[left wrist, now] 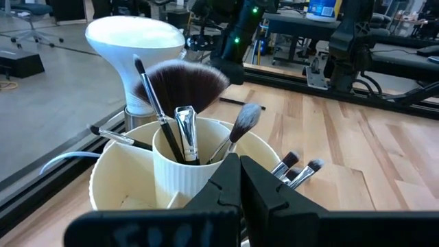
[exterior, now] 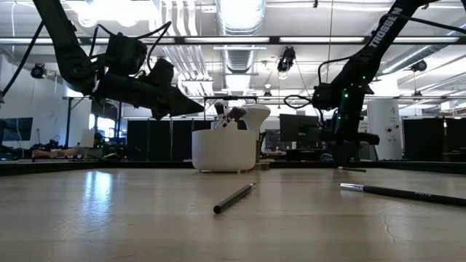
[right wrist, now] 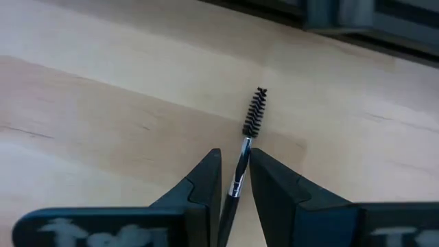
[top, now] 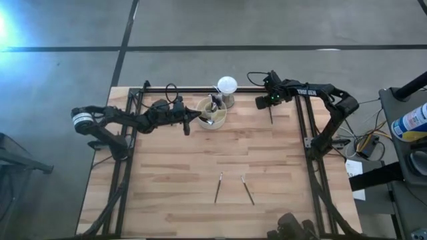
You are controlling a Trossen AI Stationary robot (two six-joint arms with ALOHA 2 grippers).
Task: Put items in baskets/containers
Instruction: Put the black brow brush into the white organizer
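Observation:
A cream round container [top: 212,113] [left wrist: 130,178] with inner compartments stands at the table's far middle, with several brushes upright in it. My left gripper [top: 195,119] [left wrist: 239,168] is shut, its tip at the container's left rim; whether it touches the rim I cannot tell. My right gripper [top: 270,101] [right wrist: 236,165] is at the far right, closing on a thin spoolie brush [right wrist: 254,113] [top: 271,117]. Two more brushes [top: 218,188] [top: 247,190] lie flat on the table near its front. My right gripper has the spoolie brush's thin handle [right wrist: 239,173] between its two fingers, not yet pinched, just behind the metal neck. The fingers come from above, steeply slanted. The bristle head [right wrist: 255,110] sticks out beyond the fingertips, low over the wood; whether it rests there I cannot tell.
A white ball on a small stand [top: 227,87] [left wrist: 137,41] stands just behind the container. Dark frame rails run along the table's far edge [top: 200,89] and both sides. Bare wood lies between the container and the two loose brushes.

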